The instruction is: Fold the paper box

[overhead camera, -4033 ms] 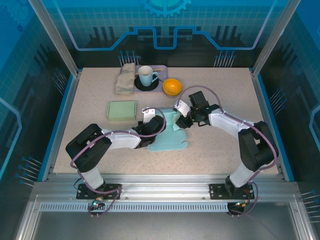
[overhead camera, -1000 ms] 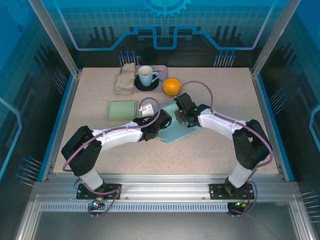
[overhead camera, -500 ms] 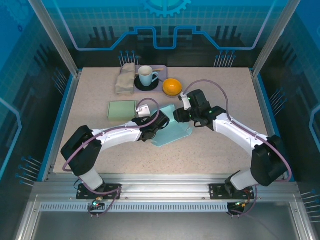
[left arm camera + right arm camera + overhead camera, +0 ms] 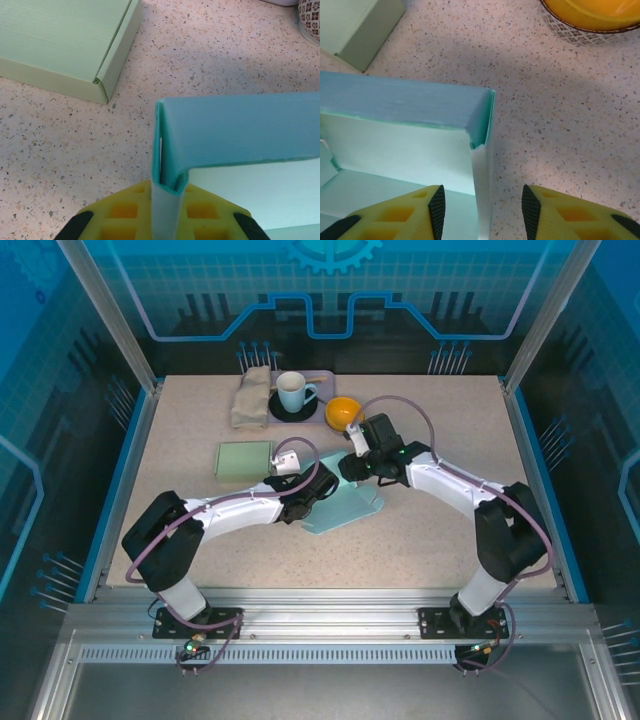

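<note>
A: Starting at the left, held how?

B: Left gripper [image 4: 164,200] pinched tight on the paper box [image 4: 240,130], right at a folded corner, bottom middle of the left wrist view. Upright wall squeezed between the yellow fingers [image 4: 120,215]. Probably to keep that crease standing during work on the other side.

A: And the box itself?

B: Middle of the table [image 4: 420,540] in the top view, half formed — back wall raised, base lying flat toward the lower right.

A: Then the right side?

B: Right gripper [image 4: 481,200] about half open, straddling the wall edge at the opposite corner, apparently without touching it. Looks poised to close on that wall and tuck it in.

A: Around it?

B: Left of the paper box, near it: a green box [image 4: 244,460], already folded shut. Higher up, a folded cloth [image 4: 250,397], then a cup [image 4: 292,392] on a dark saucer [image 4: 290,412], then an orange bowl [image 4: 343,412] close above the right gripper.

A: Anything in the way?

B: Bowl the nearest worry — little room for any swing toward the top of the frame. Green box near the left-hand corner, though apart from it.
</note>
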{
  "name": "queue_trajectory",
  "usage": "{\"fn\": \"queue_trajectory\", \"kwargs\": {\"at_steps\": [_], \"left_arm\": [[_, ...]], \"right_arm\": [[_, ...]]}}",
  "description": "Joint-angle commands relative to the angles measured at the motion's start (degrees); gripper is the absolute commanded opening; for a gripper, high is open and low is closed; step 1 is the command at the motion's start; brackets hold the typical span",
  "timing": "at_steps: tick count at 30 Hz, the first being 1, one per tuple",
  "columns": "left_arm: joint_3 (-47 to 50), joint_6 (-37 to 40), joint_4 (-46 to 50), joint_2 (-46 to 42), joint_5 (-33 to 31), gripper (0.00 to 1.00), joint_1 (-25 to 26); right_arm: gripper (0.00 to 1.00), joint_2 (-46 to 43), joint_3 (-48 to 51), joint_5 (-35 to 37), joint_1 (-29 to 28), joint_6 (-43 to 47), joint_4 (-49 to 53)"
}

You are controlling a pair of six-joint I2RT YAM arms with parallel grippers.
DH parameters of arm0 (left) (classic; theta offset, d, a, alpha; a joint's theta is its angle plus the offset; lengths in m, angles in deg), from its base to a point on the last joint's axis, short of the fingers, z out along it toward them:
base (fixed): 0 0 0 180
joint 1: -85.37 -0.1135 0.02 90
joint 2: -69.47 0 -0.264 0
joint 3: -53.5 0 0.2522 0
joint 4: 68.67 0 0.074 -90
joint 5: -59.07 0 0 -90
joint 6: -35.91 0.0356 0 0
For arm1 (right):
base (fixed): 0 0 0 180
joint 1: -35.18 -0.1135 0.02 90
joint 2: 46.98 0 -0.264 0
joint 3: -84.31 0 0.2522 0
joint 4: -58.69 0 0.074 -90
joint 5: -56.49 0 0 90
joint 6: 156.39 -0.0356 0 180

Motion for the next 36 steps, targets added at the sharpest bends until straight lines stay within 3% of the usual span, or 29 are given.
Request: {"fn": "queue_trajectory", "kwargs": {"at_steps": [1,6,10,13,16,21,26,28,33,36], "left_arm": [[-1.0,1.4,0.8,-1.2,0.1,0.03,0.0],[-1.3,1.2,0.7,-0.9,0.7,0.03,-0.1],[-1.6,0.6,1.2,-1.0,1.1,0.03,-0.1],[-2.3,0.0,2.9,-0.6,0.5,0.03,-0.1],[-2.7,-0.5,4.5,-0.1,-0.5,0.03,-0.1],[-2.3,-1.8,5.5,-0.3,-1.1,0.03,-0.5],[-2.4,-1.9,6.0,0.1,-1.4,0.03,-0.7],[-2.5,-1.6,5.9,0.4,-1.2,0.03,-0.9],[-2.3,1.7,2.4,1.5,-0.7,0.03,-1.0],[-1.8,5.8,-1.8,1.9,-0.8,0.03,-1.0]], "right_arm": [[0.43,1.7,-2.7,-0.5,-0.3,0.7,-1.8],[0.4,4.4,-4.5,1.6,-1.0,0.3,-2.6],[0.32,6.5,-5.1,5.4,-1.5,0.2,-2.6],[0.23,6.5,-4.9,13.2,-2.6,0.2,-1.8],[0.2,6.4,-4.5,21.4,-4.0,1.3,-0.8],[0.17,6.4,-4.2,39.2,-5.3,-0.9,3.9],[0.18,4.8,-3.7,48.0,-5.4,-3.3,6.9],[0.19,3.3,-3.2,45.1,-5.0,-3.5,6.2],[0.38,-5.4,1.7,16.2,-3.4,-4.3,-1.5],[0.46,-10.5,2.4,6.4,-3.0,-5.2,0.0]]}}
